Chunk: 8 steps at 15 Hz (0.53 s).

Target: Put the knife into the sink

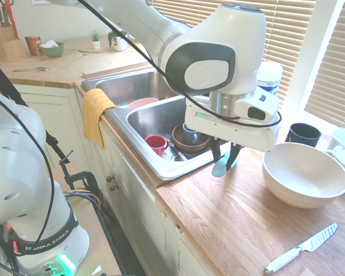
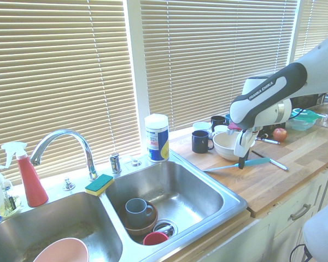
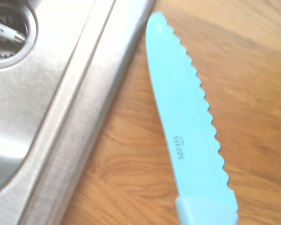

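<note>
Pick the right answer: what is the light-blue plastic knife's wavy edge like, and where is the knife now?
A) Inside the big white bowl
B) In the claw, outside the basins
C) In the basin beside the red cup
B: the claw has the wavy-edged light-blue knife between its fingers, on the counter side of the sink's rim.

Robot arm: glossy white shell segments with dark grey oval surrounds; black cable along its length; "FRANKA EMIKA" in white on a black base band; green-lit panel at the base; pincer with slim black fingers.
</note>
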Each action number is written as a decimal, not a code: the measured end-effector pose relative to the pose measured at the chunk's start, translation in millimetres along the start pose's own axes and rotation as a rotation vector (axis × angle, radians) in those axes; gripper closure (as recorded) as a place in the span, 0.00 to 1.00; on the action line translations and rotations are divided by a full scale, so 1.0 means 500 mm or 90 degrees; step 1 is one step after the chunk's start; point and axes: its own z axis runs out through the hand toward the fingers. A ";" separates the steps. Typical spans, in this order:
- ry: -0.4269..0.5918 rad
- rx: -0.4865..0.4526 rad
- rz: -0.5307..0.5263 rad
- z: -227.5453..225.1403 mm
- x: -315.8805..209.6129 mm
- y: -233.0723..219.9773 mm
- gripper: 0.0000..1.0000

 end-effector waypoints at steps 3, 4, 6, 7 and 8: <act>0.014 0.008 0.002 -0.025 0.003 -0.010 1.00; 0.022 0.012 0.006 -0.037 0.003 -0.017 1.00; 0.033 0.017 0.013 -0.072 -0.003 -0.037 1.00; 0.037 0.016 0.019 -0.101 -0.016 -0.051 1.00; 0.048 0.015 0.027 -0.132 -0.028 -0.068 1.00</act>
